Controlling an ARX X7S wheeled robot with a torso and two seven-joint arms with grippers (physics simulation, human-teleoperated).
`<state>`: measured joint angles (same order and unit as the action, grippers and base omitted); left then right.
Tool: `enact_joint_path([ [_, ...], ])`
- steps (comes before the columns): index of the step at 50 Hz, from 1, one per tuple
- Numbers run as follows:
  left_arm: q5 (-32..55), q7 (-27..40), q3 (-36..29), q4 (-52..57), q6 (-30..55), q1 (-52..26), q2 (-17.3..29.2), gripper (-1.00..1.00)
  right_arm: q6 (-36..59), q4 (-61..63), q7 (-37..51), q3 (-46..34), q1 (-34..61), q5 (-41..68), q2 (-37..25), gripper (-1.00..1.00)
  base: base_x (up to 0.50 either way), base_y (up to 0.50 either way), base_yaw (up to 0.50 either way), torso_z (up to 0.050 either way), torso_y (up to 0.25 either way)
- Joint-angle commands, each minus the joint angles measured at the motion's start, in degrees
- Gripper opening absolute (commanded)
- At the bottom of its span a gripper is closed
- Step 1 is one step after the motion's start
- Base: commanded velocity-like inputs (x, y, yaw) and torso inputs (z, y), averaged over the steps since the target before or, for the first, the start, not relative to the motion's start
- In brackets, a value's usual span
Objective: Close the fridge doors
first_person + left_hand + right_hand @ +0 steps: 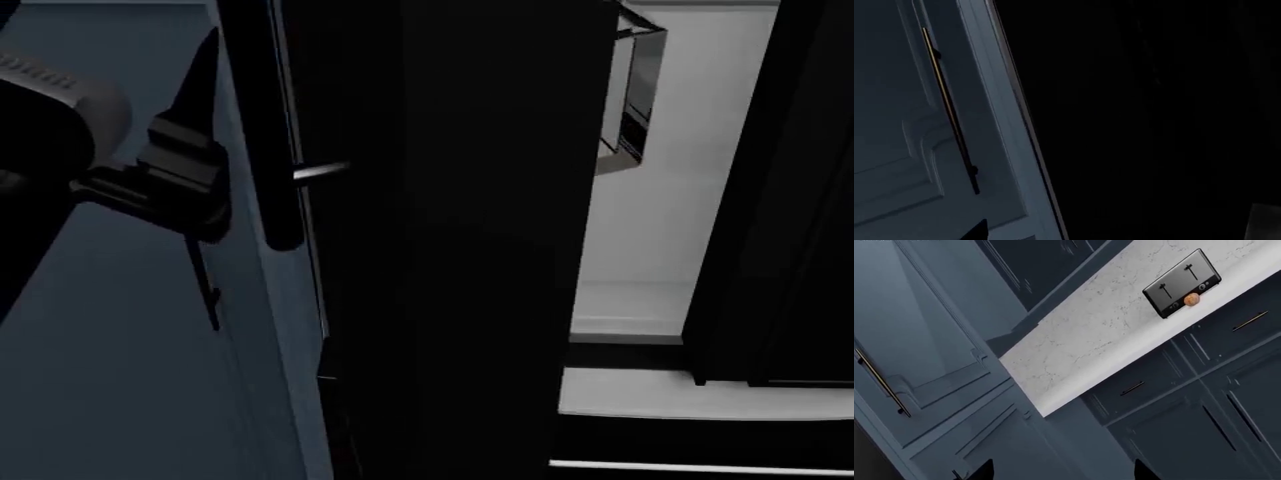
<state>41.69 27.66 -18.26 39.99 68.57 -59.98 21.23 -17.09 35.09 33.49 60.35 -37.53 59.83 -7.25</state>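
Two fridge doors point(441, 250), unlabelled, ajar

Blue-grey cabinet panel point(894, 125) beside black fridge door point(1154, 120)

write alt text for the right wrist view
A silver two-slot toaster sits on a white marble countertop, a small brown round item against its front. Blue-grey cabinets with slim bar handles surround the counter.
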Motion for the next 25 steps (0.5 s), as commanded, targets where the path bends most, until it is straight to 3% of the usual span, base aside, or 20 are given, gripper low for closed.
enact_joint_path([
  [1,1.4,-0.1,-1.9,-0.5,0.3,-2.6,-2.3,1.0,0.0,0.3,-0.5,1.1,-0.7,0.9,0.6,1.0,0.0,0.0,0.0,0.0,0.0],
  [25,-3.7,-1.9,-8.6,-9.8,-5.4,-7.1,-5.8,1.0,0.9,1.8,-0.3,2.8,-1.2,1.7,0.9,1.0,0.0,0.0,0.0,0.0,0.0],
])
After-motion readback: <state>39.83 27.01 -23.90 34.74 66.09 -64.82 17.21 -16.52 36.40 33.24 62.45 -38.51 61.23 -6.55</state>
